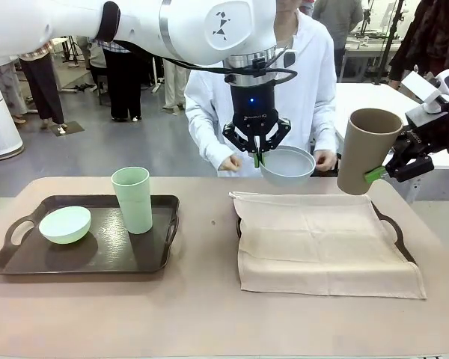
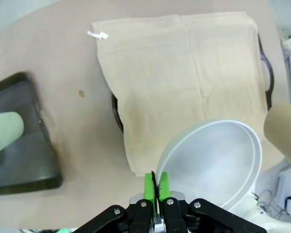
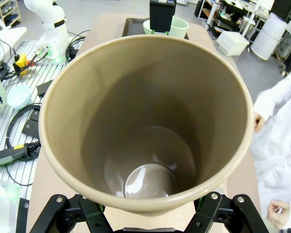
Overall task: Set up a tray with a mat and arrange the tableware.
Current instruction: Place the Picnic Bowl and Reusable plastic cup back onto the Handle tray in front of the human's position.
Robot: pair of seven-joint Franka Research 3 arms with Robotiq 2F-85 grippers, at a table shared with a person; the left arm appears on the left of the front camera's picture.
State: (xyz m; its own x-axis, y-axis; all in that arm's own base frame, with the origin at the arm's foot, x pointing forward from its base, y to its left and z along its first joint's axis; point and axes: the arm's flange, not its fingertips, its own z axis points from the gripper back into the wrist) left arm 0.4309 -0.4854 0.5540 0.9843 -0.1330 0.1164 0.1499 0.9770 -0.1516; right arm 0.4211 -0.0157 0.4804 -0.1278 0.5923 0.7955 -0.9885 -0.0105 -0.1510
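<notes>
left end effector (image 1: 257,158) down, pinching bowl (image 1: 288,166) | right end effector (image 1: 373,176) gripping tumbler (image 1: 367,149)

Left arm is reaching across the middle, wrist pointing straight down; left pincer (image 1: 259,156) is pinching the white bowl (image 1: 290,167) by its rim; right pincer (image 1: 377,173), lying sideways, is clamping the tan tumbler (image 1: 367,149).

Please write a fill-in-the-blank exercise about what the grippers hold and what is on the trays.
1. The left gripper grips the white bowl by its ___.
2. The right gripper holds the tan ___.
3. The green tumbler stands on the left tray beside the mint ___.
4. The right tray is covered by a beige ___.
Missing words: rim; tumbler; bowl; mat.
</notes>
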